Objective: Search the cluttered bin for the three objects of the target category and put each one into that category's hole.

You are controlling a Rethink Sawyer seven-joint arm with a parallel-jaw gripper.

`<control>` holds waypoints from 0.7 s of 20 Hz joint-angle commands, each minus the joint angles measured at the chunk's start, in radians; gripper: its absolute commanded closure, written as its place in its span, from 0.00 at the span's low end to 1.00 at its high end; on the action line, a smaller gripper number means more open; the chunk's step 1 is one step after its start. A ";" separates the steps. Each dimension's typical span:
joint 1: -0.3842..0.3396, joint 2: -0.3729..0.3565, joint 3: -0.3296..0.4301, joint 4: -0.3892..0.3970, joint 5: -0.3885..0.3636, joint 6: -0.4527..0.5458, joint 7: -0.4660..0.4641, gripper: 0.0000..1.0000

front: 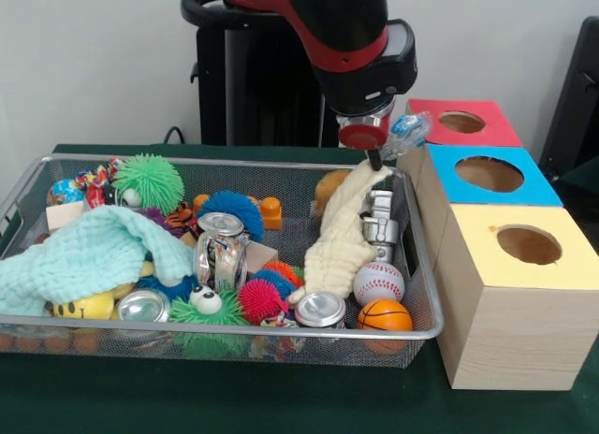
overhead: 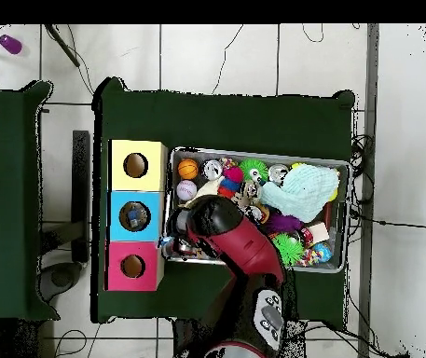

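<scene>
My gripper (front: 375, 159) pinches the cream cloth (front: 343, 230) (half lifted from the bin (front: 423, 266)); next I'd carry it to a hole, probably blue (front: 489, 174).

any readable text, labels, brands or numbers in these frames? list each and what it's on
None readable.
Printed wrapper on the tin can standing in the wire mesh bin: too blurred.
Small colourful packets in the bin's far corner: print too blurred.
Red, blue and yellow topped wooden boxes: no labels showing.
</scene>
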 commanded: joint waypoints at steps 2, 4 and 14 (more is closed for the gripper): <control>0.033 0.044 0.016 -0.216 0.009 0.162 0.471 1.00; 0.041 0.054 0.011 -0.239 0.010 0.171 0.496 1.00; 0.064 0.136 -0.003 -0.332 0.014 0.167 0.579 1.00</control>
